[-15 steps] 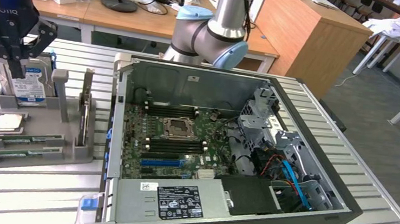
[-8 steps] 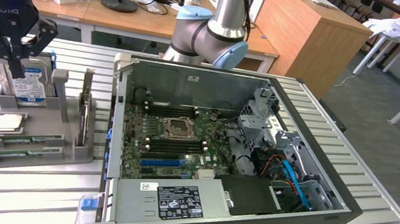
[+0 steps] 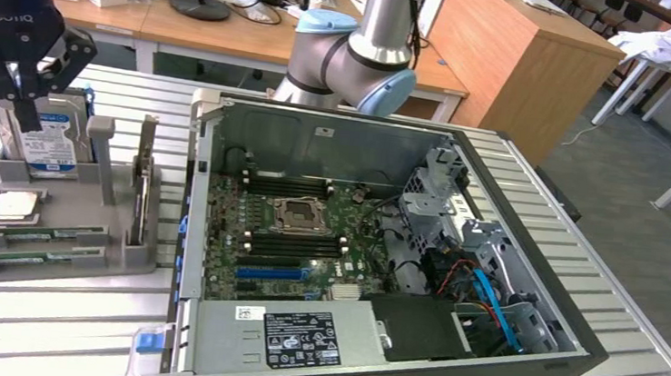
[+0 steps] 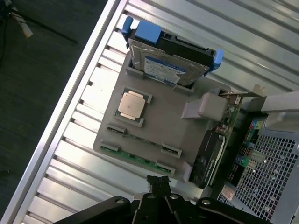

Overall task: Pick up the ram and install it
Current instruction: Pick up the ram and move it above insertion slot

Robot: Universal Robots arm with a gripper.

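Slatted metal table (image 3: 56, 328) carries an open computer case (image 3: 317, 123), lying on its side with the motherboard (image 3: 247, 235) exposed. My arm (image 3: 360, 58) rises behind the case. On the exterior view's left, just beside the case, is a grey tray (image 3: 111, 255) of parts. At its far end a hard drive (image 3: 50, 143) stands upright, and a graphics card (image 3: 142, 180) stands on edge on the case side. My gripper (image 3: 18, 92) hangs above the tray near the hard drive, fingers drawn narrow, nothing between them, touching nothing. The ram (image 3: 26, 259) lies flat in the tray's nearest slot, in the wrist view (image 4: 135, 158) the slot closest to my fingertips. Second ram stick (image 3: 33, 234) lies parallel just beside it. Processor (image 3: 14, 205) sits flat between the sticks and the drive.
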